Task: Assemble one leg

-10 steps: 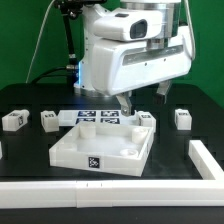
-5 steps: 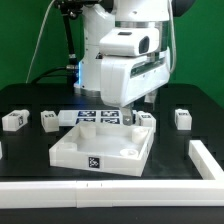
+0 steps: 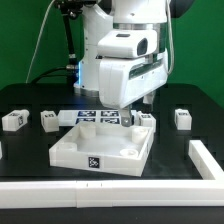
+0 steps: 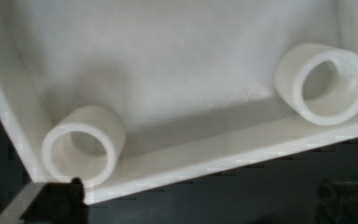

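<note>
Pincer (image 3: 134, 106) hangs low over the far edge of the tray (image 3: 70, 152), jaws apart with nothing between them. Wrist view shows both fingertips (image 4: 48, 200) wide, with the tray's corner by one of them and dark table between them. Closest leg (image 3: 145, 118) sits on the bench (image 3: 25, 150) at the tray's far corner, just beside the pincer on the exterior view's right. It lies on its side, tag facing up. It's not in the wrist view, and my read is a short shift to the exterior view's left and slightly down. Other legs (image 3: 48, 120) lie further out.
</note>
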Robot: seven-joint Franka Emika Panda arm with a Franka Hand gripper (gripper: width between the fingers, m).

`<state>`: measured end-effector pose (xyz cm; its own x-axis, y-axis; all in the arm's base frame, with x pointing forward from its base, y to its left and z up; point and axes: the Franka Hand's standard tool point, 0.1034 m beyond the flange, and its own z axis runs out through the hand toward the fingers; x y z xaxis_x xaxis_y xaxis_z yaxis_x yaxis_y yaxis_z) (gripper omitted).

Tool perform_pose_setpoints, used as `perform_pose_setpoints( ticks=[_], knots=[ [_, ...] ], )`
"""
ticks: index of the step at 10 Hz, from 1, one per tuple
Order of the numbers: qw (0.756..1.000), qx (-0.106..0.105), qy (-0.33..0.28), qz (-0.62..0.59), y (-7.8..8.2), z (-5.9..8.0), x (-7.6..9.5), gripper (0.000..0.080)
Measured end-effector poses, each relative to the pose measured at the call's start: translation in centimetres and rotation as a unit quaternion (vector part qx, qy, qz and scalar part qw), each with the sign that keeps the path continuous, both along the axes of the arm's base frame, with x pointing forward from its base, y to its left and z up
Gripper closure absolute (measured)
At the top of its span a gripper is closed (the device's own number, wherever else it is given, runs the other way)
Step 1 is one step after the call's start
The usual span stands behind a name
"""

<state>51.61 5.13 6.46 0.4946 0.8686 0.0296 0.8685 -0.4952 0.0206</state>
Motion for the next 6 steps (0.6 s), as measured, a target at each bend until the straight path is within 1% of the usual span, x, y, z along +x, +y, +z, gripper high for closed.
perform_pose_setpoints(
  ticks=[1, 2, 3, 5, 6],
  knots=[
    [1.0, -0.002, -0.006, 0.027, 0.1, -0.7, -1.4, 0.015],
    [0.999, -0.007, -0.001, 0.047, 0.4, -1.3, -3.6, 0.015],
    [0.999, -0.009, 0.01, 0.046, 0.0, -1.5, -5.1, 0.015],
    [0.999, -0.01, 0.014, 0.04, -0.7, -1.3, -5.9, 0.015],
    [0.999, -0.01, 0.014, 0.04, -0.6, -1.4, -5.8, 0.015]
  ],
)
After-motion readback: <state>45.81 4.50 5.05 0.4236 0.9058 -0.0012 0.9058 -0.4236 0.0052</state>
